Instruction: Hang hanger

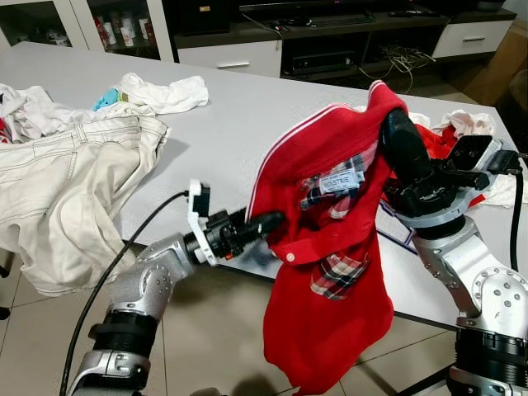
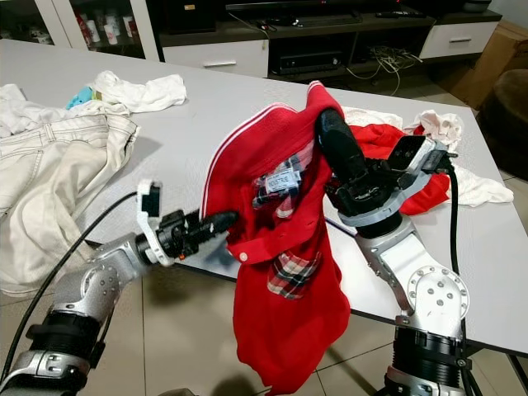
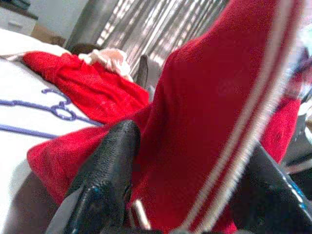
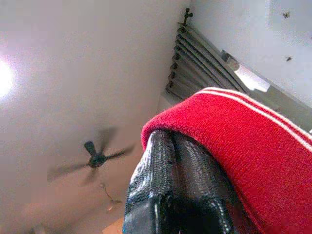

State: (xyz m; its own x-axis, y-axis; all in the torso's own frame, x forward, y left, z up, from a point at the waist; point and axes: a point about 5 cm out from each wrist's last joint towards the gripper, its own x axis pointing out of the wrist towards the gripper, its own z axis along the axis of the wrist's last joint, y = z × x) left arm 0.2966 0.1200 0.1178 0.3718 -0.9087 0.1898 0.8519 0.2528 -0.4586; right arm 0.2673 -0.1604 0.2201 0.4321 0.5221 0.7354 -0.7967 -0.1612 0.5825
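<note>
At nine o'clock on the white table [image 1: 247,124] lies a heap of pale trousers [image 1: 66,190] with white cloths [image 1: 165,92] beyond it at eleven. Toward seven o'clock our left gripper [image 1: 268,223] reaches in from the table's near edge; its fingers stand apart on either side of the collar of a red polo shirt [image 1: 330,247], one finger [image 3: 114,161] against the cloth, though whether it truly pinches we cannot tell. At centre the shirt hangs over the table's edge, collar up, draped over our right gripper [image 1: 396,136], which points up toward one o'clock; its fingers [image 4: 170,185] lie pressed together under the collar band. The purple hanger [image 3: 53,107] lies flat on the table behind the shirt, near a second red garment [image 1: 437,140] at two o'clock. We judge we are preparing the shirt, with the hanger not yet taken up; next one gripper must free itself, take up the hanger, and thread it through the neck.
</note>
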